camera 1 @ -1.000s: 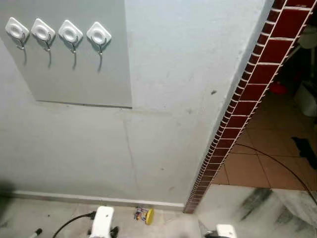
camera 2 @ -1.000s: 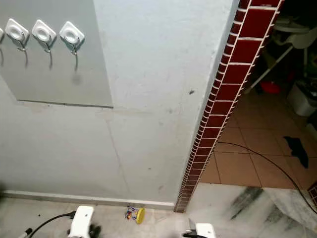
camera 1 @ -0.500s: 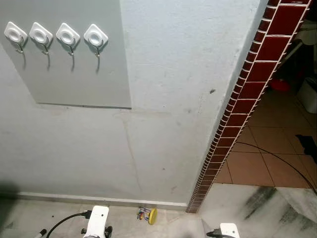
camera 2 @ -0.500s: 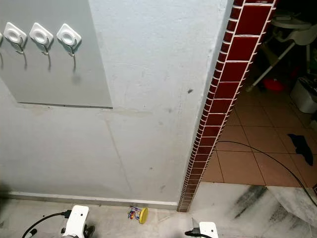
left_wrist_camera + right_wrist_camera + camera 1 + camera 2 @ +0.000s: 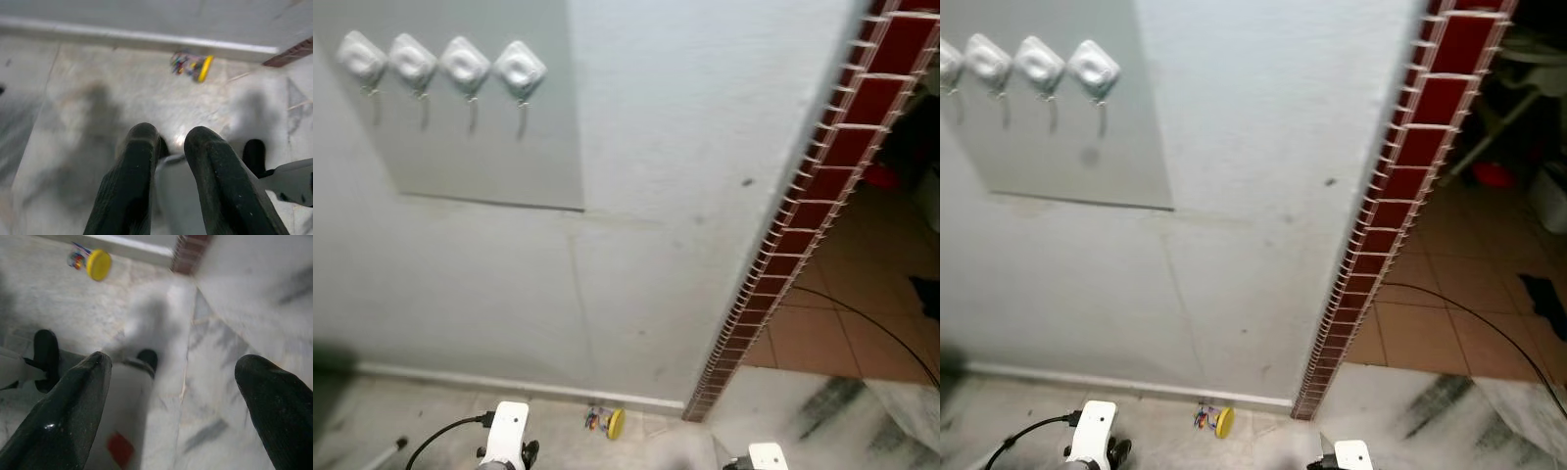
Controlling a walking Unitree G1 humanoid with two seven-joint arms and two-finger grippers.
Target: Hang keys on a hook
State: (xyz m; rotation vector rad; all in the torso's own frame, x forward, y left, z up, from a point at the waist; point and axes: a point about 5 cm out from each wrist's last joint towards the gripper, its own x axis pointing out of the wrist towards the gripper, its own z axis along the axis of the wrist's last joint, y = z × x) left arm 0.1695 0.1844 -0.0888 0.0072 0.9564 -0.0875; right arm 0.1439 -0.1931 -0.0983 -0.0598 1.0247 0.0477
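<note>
Finding: my head view has swung and blurred within the last second, so I judge I am mid-step; nothing itself has moved. The keys [image 5: 605,422], with their yellow tag, lie on the floor [image 5: 98,98] at the foot of the wall [image 5: 666,147], untouched. The hooks [image 5: 442,65] stand high above, all bare. My left pincer [image 5: 166,142] is nearly closed and empty; my right pincer [image 5: 176,367] gapes wide, empty. Pickup not yet begun.
</note>
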